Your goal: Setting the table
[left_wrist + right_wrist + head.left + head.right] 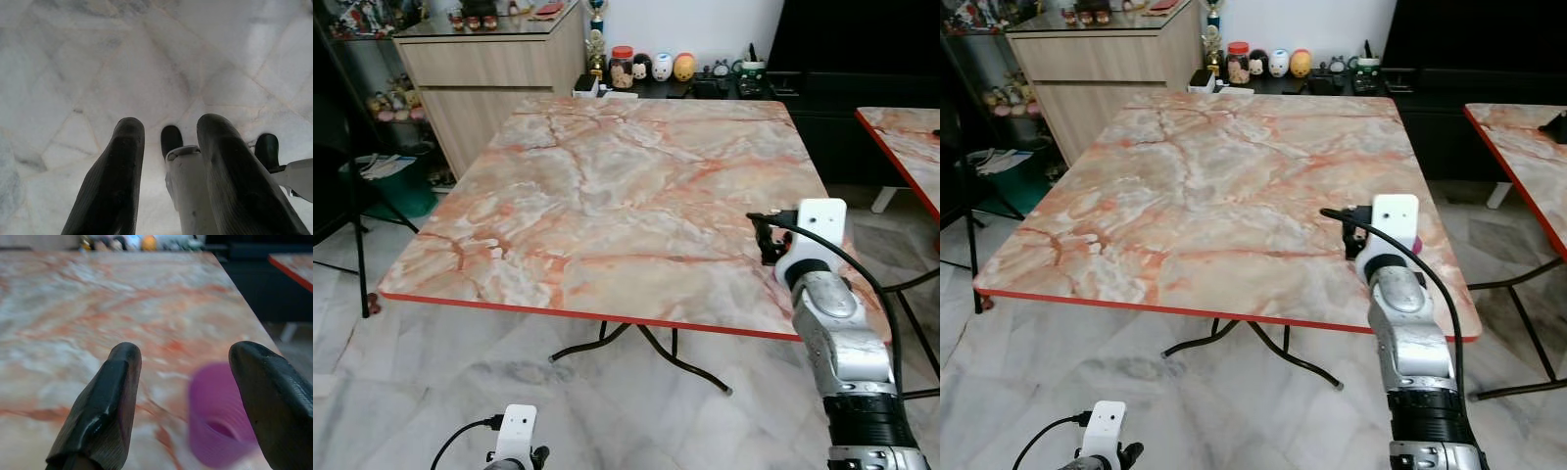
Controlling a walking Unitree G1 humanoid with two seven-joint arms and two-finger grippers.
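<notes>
A square table [607, 186] with an orange marble-patterned top and a red edge stands before me, its top bare apart from one cup. My right arm [822, 304] reaches over its front right part. In the right wrist view, my right gripper [183, 352] is open, fingers wide apart. Between them a small purple cup [220, 416] stands blurred on the tabletop, closer to one finger [274, 396]. A sliver of that purple cup [1417, 243] peeks out beside the wrist. My left gripper [172, 122] hangs low over the floor, open and holding nothing.
A wooden cabinet [489, 59] and a low dark shelf with figurines and a jar [656, 67] stand behind the table. A second marble-topped table [911, 137] is at the right. A black stand [352, 196] and a green bin [401, 186] are at the left.
</notes>
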